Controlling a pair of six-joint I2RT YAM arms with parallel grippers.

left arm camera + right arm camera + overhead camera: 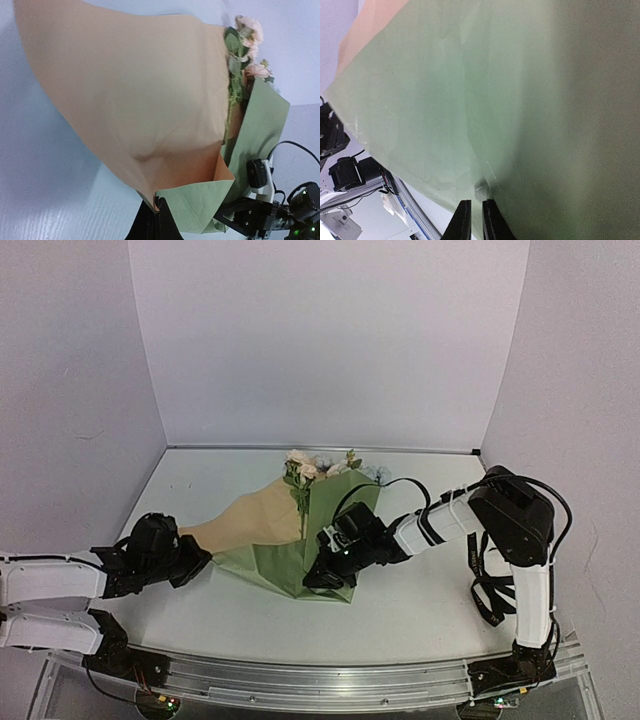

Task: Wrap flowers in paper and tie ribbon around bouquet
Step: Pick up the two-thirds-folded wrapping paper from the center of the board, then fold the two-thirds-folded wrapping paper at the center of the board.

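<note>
The left gripper [198, 562] was clamped on the tan corner of the paper [260, 525], which lay partly folded at the middle of the table [420, 605]. The right gripper [322, 578] was pinched shut on the green flap's near edge. The flowers [305, 468] poked out at the paper's far end.

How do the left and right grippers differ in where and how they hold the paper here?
The left gripper pinches the paper at its left corner, beside the tan flap; the right gripper pinches the near edge of the green fold, mid-table. The left arm lies low along the table; the right arm bends high and slopes down. Both appear shut on the same sheet, with the flowers inside it.
</note>
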